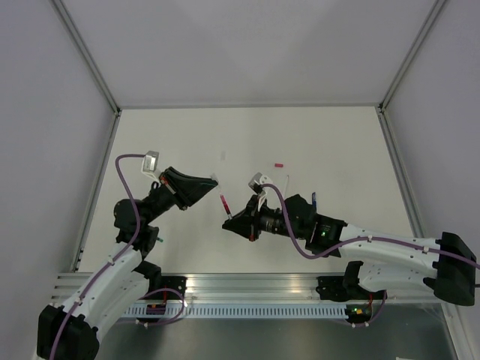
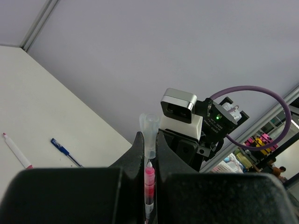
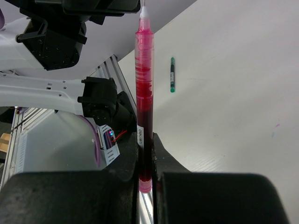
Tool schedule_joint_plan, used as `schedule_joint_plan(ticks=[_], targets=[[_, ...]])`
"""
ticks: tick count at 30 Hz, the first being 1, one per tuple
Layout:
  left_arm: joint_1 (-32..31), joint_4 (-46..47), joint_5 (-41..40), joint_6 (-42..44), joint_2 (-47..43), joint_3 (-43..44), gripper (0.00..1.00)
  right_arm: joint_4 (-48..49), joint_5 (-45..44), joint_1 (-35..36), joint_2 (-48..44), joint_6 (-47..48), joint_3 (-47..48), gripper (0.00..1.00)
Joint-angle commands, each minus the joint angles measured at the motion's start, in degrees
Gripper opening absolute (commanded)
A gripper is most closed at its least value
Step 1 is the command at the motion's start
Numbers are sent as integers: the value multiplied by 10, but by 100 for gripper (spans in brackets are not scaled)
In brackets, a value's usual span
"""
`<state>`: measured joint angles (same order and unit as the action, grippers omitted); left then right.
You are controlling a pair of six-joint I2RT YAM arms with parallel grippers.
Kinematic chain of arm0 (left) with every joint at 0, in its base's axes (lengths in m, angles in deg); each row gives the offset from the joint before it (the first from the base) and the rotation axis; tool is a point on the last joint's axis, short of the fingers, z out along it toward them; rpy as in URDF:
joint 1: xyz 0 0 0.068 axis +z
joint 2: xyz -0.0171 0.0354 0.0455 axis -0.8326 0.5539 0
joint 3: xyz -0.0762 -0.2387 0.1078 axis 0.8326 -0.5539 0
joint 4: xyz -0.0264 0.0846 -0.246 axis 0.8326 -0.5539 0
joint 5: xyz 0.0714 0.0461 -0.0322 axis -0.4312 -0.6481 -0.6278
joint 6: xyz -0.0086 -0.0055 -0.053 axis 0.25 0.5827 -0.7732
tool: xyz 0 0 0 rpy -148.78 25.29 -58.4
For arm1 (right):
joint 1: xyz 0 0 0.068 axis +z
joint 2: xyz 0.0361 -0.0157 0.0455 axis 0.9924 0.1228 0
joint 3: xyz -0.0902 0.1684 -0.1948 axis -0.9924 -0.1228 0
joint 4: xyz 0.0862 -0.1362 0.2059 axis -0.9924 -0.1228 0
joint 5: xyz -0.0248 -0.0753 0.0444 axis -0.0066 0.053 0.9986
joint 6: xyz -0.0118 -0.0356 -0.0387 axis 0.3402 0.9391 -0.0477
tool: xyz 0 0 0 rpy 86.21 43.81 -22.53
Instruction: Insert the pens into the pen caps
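Right gripper (image 3: 145, 142) clamps the red pen (image 3: 144, 93), tip toward the left gripper (image 2: 149, 140), which pinches a cap (image 2: 150, 125). Judged not yet joined. Beyond them, blue pen (image 2: 65, 151) and green pen (image 3: 172, 74) await capping.

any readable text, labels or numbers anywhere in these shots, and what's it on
Red pen, right wrist view: small sideways print on the barrel, too small to read for sure.
Black module with a green light, left wrist view: white print, blurred, unreadable.
Nothing else legible.
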<state>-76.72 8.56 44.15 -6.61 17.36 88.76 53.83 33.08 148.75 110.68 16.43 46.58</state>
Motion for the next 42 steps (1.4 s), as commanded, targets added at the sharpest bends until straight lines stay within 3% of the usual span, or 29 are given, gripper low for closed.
schedule_joint_plan(ticks=[1,42], targets=[[1,28,8,-11,-7,-1,2,28,-2,3,7,-7,4,0],[1,3,11,23,-8,3,2,24,7,4,-2,-8,11,0]])
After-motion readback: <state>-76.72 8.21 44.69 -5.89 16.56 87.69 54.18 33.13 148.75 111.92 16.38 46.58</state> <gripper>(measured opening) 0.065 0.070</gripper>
